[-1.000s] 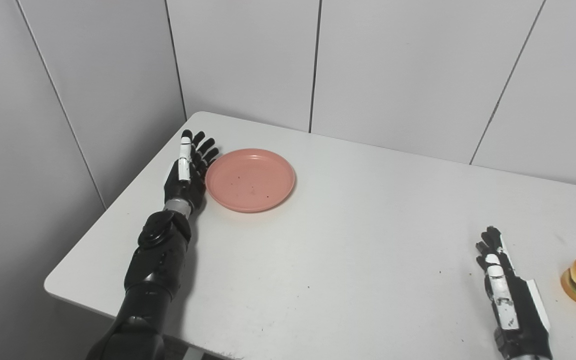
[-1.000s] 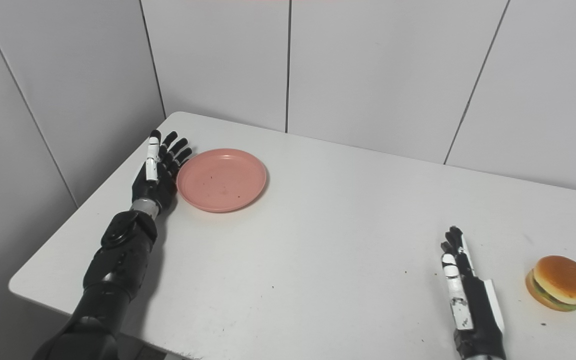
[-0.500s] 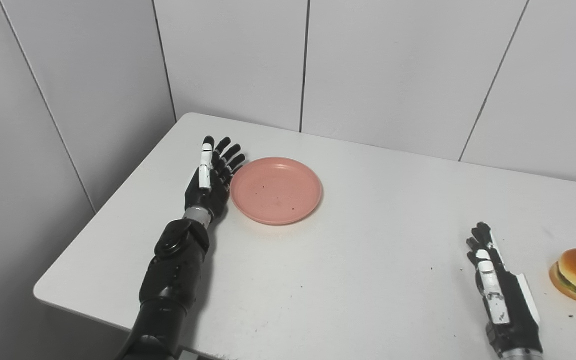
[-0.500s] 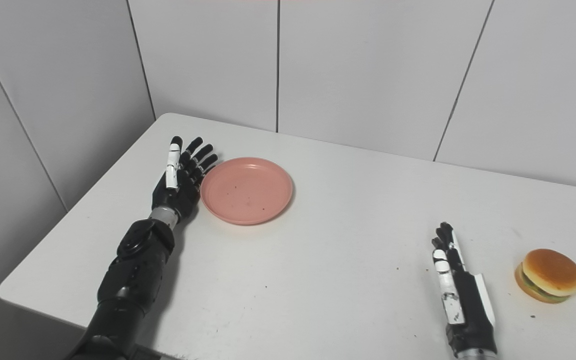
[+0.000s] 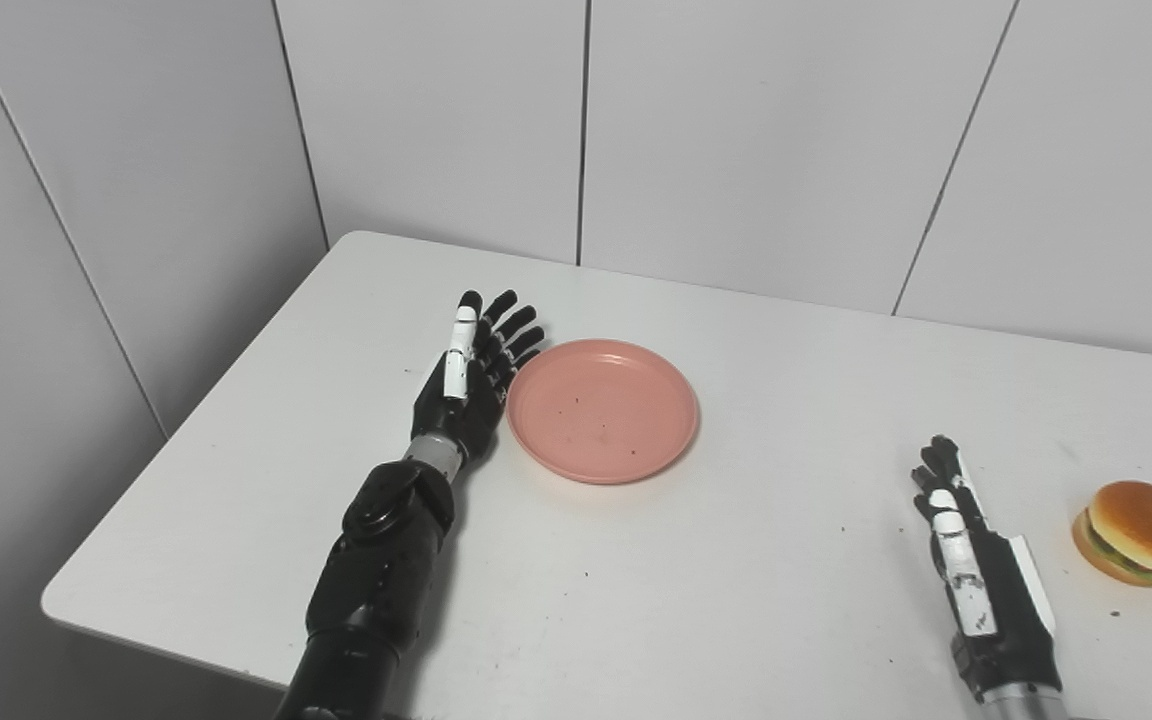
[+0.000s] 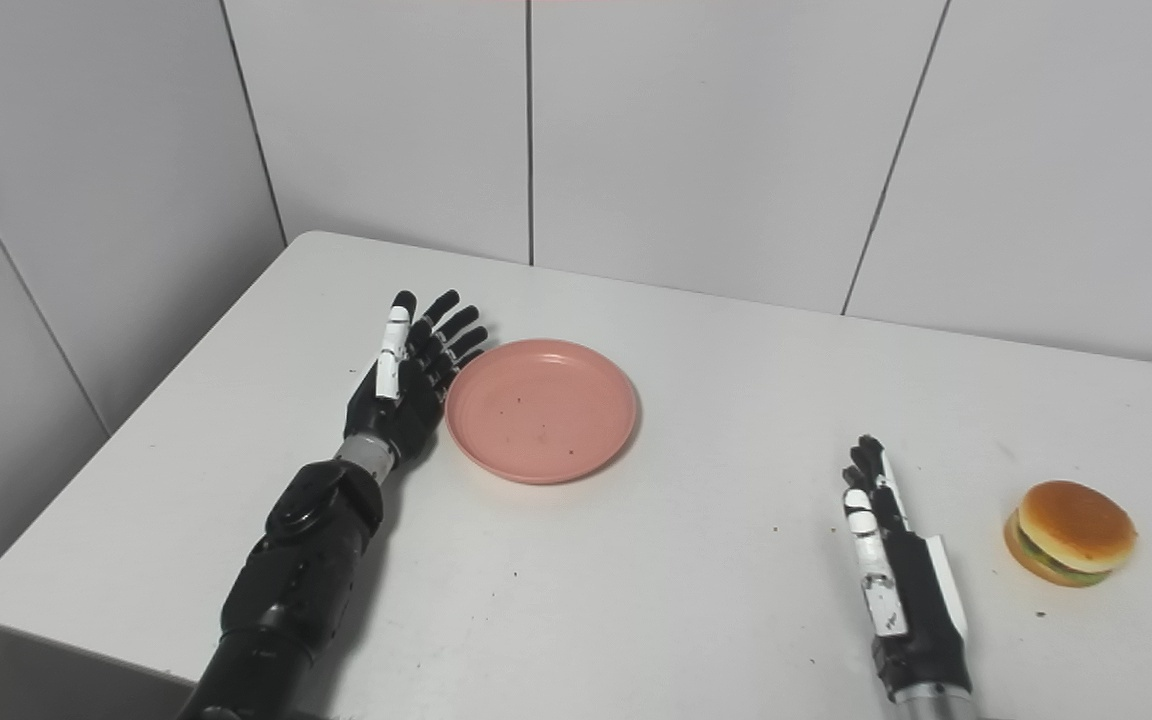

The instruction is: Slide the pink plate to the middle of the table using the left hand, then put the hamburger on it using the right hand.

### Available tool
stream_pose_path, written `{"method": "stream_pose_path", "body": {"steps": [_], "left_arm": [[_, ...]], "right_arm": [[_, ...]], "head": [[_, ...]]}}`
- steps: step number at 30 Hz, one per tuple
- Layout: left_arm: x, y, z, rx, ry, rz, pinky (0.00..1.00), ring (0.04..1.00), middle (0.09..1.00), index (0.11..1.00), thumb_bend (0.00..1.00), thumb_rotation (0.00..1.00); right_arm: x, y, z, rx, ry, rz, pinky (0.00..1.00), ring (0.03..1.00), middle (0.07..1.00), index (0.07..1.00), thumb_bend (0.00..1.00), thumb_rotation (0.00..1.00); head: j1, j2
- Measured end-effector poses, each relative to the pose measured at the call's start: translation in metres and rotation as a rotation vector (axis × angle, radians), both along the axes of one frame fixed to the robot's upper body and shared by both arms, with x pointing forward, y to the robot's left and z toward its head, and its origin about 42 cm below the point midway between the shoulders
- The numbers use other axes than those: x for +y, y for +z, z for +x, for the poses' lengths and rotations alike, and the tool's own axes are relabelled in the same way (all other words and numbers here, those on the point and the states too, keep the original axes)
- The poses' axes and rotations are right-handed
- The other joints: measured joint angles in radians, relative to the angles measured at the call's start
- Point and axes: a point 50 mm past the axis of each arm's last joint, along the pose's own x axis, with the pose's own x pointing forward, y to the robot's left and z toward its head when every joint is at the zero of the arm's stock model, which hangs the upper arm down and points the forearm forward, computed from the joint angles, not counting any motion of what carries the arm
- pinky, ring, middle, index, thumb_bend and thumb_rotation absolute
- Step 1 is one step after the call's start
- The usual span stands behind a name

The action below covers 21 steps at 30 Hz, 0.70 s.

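The pink plate lies flat and empty on the white table, left of centre. My left hand stands on edge against the plate's left rim, open, fingers straight and pointing away from me. The hamburger sits near the table's right side. Just left of it, with a gap between them, my right hand rests on the table, open, fingers stretched forward and holding nothing.
Grey wall panels close off the back and left of the table. The table's left edge runs diagonally beside my left arm. Small dark specks dot the tabletop.
My left hand has pushed the plate rightward, away from the table's back left corner. The camera view has shifted too. The right hand and the hamburger stay where they were.
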Motion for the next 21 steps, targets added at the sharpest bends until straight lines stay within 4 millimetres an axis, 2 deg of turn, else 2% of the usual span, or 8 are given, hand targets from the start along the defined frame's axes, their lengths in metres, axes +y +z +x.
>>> {"method": "stream_pose_path", "body": {"steps": [13,21], "left_arm": [[-0.055,-0.002,-0.014,0.003,-0.16,-0.023,0.96,0.926,0.93,0.926,0.53,1.0],[-0.086,-0.002,-0.025,0.001,-0.237,-0.013,0.92,0.898,0.904,0.906,0.53,1.0]], "right_arm": [[0.011,0.003,-0.006,0.019,-0.035,0.021,1.0,0.976,0.983,0.993,0.15,1.0],[0.015,0.003,-0.008,0.021,-0.051,0.031,1.0,0.975,0.978,0.989,0.18,1.0]], "head": [[-0.049,0.021],[-0.069,0.029]]}}
